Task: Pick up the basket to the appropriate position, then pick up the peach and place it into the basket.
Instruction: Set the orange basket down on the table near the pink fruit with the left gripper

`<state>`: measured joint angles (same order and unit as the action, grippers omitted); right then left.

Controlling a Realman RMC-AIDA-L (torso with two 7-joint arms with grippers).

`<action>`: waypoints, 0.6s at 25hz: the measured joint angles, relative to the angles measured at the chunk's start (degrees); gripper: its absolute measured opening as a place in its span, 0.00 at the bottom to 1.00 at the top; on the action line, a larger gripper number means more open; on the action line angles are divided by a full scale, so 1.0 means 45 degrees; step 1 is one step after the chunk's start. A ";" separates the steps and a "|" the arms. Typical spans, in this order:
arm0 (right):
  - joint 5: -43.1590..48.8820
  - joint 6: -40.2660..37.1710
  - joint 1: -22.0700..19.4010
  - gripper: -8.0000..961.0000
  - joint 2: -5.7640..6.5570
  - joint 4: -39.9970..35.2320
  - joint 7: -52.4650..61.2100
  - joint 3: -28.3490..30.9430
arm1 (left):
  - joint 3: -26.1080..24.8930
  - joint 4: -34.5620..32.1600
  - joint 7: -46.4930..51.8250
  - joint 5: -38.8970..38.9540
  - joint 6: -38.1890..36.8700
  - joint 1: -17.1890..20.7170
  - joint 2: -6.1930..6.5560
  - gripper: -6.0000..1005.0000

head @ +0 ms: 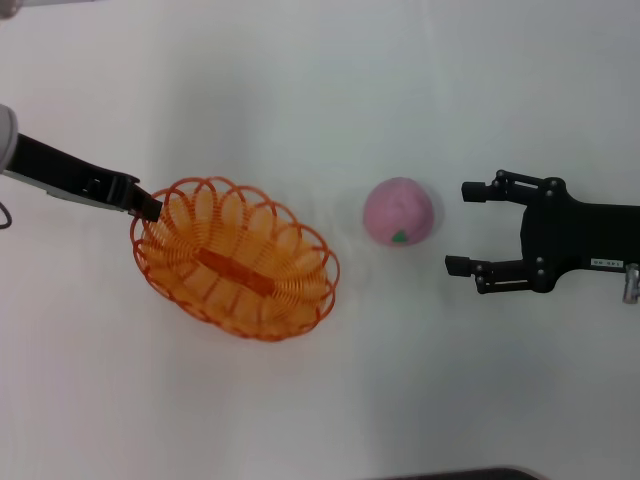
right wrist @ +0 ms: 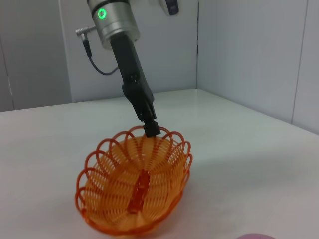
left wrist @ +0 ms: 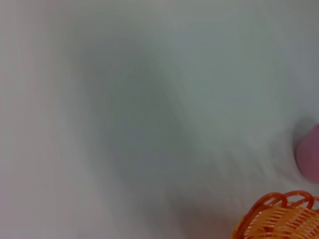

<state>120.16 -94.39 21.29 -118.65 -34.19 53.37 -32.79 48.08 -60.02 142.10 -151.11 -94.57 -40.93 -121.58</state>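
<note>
The orange wire basket [head: 235, 260] is left of centre on the white table. My left gripper [head: 148, 207] is shut on its scalloped rim at the far left end; the right wrist view shows the gripper [right wrist: 152, 130] pinching the rim of the basket [right wrist: 137, 189], with the gripped end a little higher. The pink peach [head: 398, 211] lies on the table to the basket's right, green spot facing front. My right gripper [head: 455, 228] is open and empty, just right of the peach and apart from it. The left wrist view shows part of the basket [left wrist: 279, 219] and an edge of the peach [left wrist: 311, 159].
The white table [head: 320, 90] spreads around both objects. A dark edge [head: 460, 474] shows at the table's front. Grey walls [right wrist: 249, 50] stand behind the table in the right wrist view.
</note>
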 joint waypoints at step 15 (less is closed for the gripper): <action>-0.0025 -0.0016 0.0222 0.97 -0.0017 -0.0129 0.0030 0.0183 | -0.2210 0.0141 0.1465 0.0204 -0.0689 0.0915 -0.0255 0.04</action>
<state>120.05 -94.47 22.30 -118.73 -34.77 53.51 -31.97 38.14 -59.38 148.69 -150.19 -97.68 -36.82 -122.72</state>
